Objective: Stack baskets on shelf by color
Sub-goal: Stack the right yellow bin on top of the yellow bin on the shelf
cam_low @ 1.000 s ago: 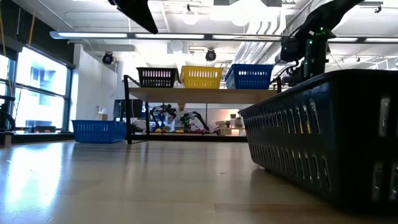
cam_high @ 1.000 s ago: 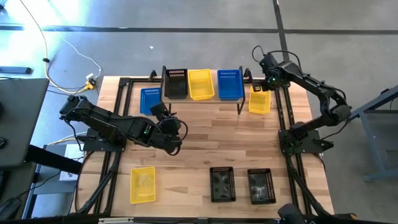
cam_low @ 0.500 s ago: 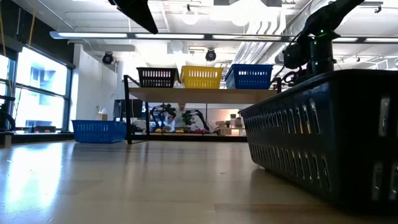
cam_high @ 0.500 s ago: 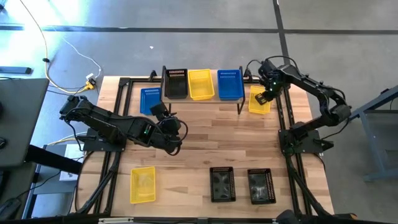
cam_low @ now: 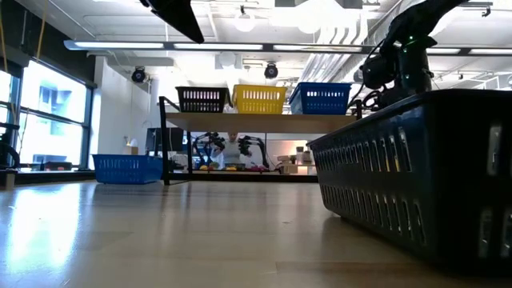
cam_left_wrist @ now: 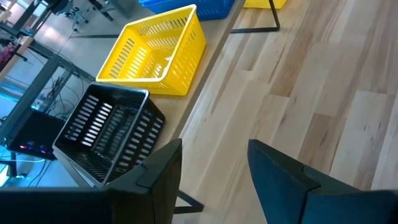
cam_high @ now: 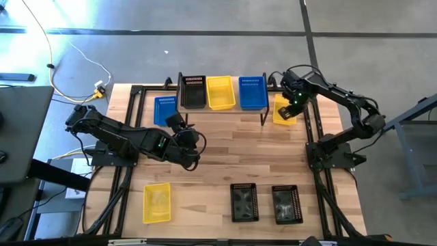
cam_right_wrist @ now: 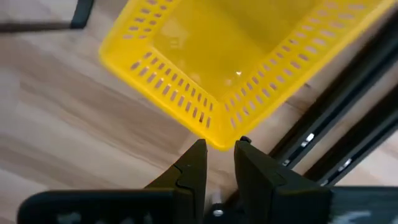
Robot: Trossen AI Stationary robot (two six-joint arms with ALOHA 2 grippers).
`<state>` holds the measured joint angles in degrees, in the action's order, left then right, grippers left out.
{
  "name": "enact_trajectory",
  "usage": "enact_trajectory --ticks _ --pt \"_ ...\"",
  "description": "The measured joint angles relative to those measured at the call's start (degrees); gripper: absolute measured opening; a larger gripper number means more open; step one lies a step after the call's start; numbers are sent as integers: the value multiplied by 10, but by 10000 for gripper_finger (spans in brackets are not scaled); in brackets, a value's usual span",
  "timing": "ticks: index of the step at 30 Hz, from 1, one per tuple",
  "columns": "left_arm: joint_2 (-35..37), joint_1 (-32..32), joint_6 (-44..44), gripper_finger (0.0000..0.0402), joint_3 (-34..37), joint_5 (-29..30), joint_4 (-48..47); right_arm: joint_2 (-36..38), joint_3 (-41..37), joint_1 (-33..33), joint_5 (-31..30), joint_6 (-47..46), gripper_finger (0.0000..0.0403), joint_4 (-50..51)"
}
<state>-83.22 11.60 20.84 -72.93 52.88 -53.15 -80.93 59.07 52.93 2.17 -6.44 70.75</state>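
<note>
The shelf [cam_high: 222, 106] stands at the far edge and carries a black [cam_high: 192, 91], a yellow [cam_high: 220, 91] and a blue basket [cam_high: 252, 92], each resting on its base. A yellow basket [cam_high: 281, 113] sits on the table right of the shelf. My right gripper [cam_right_wrist: 219, 149] hangs over it, open by a narrow gap, with one corner [cam_right_wrist: 217, 142] just beyond its fingertips. My left gripper [cam_left_wrist: 214, 168] waits open over the table's middle left. Also on the table are a blue basket [cam_high: 165, 109], a yellow one [cam_high: 156, 202] and two black ones [cam_high: 244, 202].
Black frame rails [cam_right_wrist: 336, 146] run close along the right side of the yellow basket. The shelf's right leg [cam_high: 264, 117] stands just left of it. A black basket [cam_low: 432, 160] fills the right of the low view. Bare tabletop [cam_high: 259, 150] lies in the middle.
My right gripper has moved from beside the shelf's right end toward the table's near edge, stopping over the yellow basket beside the shelf. No basket has moved.
</note>
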Motion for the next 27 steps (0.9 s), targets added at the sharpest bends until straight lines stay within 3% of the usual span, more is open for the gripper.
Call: enact_trajectory --ticks 5,11,17,23,27 --pt "0 0 0 172 0 0 0 0 0 -11 -5 -123 67 0" --pt "0 0 -14 172 0 0 0 0 0 -53 -8 -196 67 9" --pt "0 0 -30 172 0 0 0 0 0 -77 -68 -298 67 11" --pt "0 0 -41 172 0 0 0 0 0 -68 -124 -351 67 12" --pt "0 0 -41 172 0 0 0 -3 0 -68 -131 -362 67 1"
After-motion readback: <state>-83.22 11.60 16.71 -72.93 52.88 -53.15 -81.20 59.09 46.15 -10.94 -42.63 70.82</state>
